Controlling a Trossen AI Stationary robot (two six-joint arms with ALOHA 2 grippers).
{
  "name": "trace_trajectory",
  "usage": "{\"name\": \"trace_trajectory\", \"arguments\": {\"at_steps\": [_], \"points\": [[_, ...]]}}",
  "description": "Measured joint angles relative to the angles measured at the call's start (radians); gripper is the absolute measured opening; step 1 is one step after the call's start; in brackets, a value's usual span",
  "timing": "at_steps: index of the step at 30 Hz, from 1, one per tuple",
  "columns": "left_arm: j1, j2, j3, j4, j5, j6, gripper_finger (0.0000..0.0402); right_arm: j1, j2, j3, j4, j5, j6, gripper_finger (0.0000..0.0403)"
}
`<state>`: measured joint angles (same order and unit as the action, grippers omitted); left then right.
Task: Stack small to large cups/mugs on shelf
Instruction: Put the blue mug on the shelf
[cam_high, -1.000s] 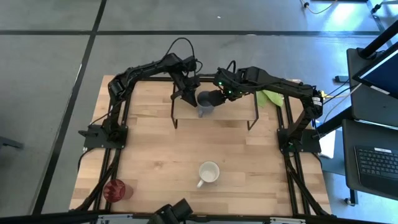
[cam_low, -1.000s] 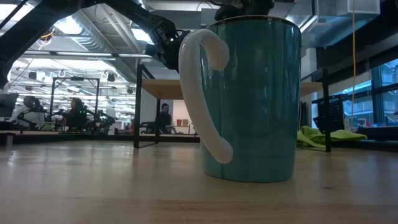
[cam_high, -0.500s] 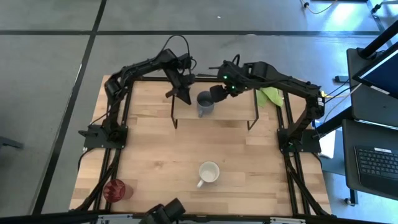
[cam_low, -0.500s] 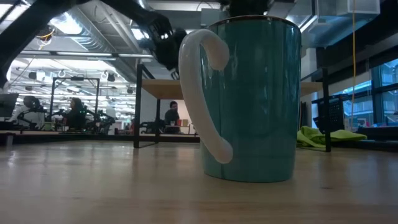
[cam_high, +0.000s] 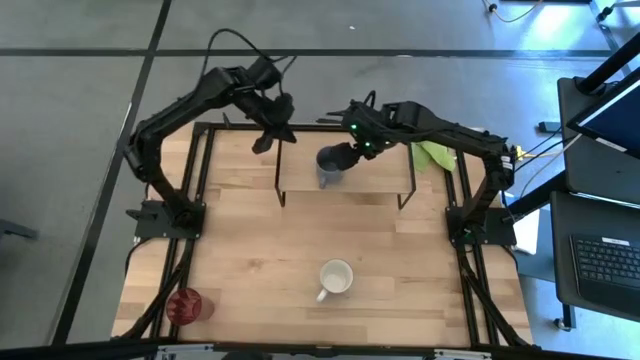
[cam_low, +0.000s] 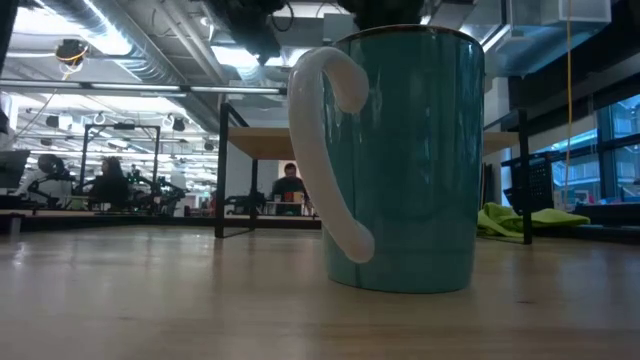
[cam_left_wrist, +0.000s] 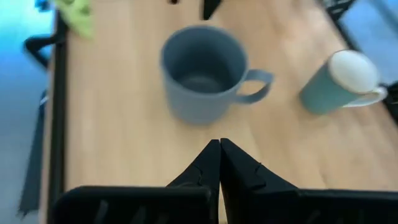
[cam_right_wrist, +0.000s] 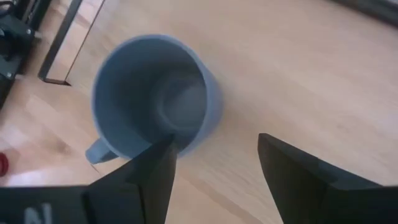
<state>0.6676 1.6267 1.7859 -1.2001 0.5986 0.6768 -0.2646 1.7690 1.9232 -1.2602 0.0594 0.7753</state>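
Okay so, quick status. Got the small grey mug (cam_high: 330, 166) standing upright on the shelf (cam_high: 380, 180), a bit left of the board's middle, with the shelf itself along the table's (cam_high: 250, 250) back edge. Right gripper (cam_right_wrist: 216, 140) hovering right over it, claw about half open, holding nothing, 1 finger (cam_right_wrist: 155, 171) looking like it sits at or just over the mug's rim. Can't tell whether it actually touches. Left gripper (cam_left_wrist: 219, 144) up off the shelf's back left corner, claw pinched fully closed, also holding nothing.

Other 2 not on the shelf yet: mid-size mug (cam_high: 336, 277), teal outside and white inside, near the middle of the table's front edge, and the red tumbler (cam_high: 185, 305) down at the front left corner.

Worries from here, just guessing:
- Swinging the right claw away sideways could clip that rim and tip or shove the mug off the narrow board.
- Going for the tumbler so near the corner could nudge it off the table.
- Could also bump the shelf's thin legs on the way past.
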Motion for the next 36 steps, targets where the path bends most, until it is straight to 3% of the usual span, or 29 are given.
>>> {"name": "trace_trajectory", "arguments": {"at_steps": [6, 12, 18, 23, 27, 31, 36], "points": [[0.020, -0.021, 0.000, -0.023, -0.065, -0.041, 0.0001, 0.001, 0.023, 0.023, -0.001, -0.004, 0.001, 0.0227], [0.022, -0.020, 0.000, -0.052, -0.197, -0.047, 0.0001, 0.004, 0.035, 0.029, 0.004, -0.001, 0.001, 0.0227], [0.033, -0.031, -0.001, -0.081, -0.211, -0.034, 0.0001, 0.004, 0.072, 0.027, 0.055, 0.001, -0.019, 0.0227], [0.039, -0.072, -0.001, -0.088, -0.092, 0.009, 0.0001, 0.004, 0.074, 0.027, 0.012, 0.020, -0.023, 0.0227], [0.042, -0.098, -0.001, -0.085, -0.093, 0.013, 0.0001, 0.004, 0.074, 0.027, -0.021, 0.026, -0.025, 0.0226], [0.055, -0.110, -0.001, -0.091, -0.091, 0.014, 0.0001, 0.004, 0.074, 0.027, -0.012, 0.029, -0.025, 0.0202], [0.093, -0.109, -0.001, -0.093, -0.116, 0.017, 0.0001, 0.004, 0.074, 0.027, -0.002, 0.037, -0.027, 0.0136]]}}
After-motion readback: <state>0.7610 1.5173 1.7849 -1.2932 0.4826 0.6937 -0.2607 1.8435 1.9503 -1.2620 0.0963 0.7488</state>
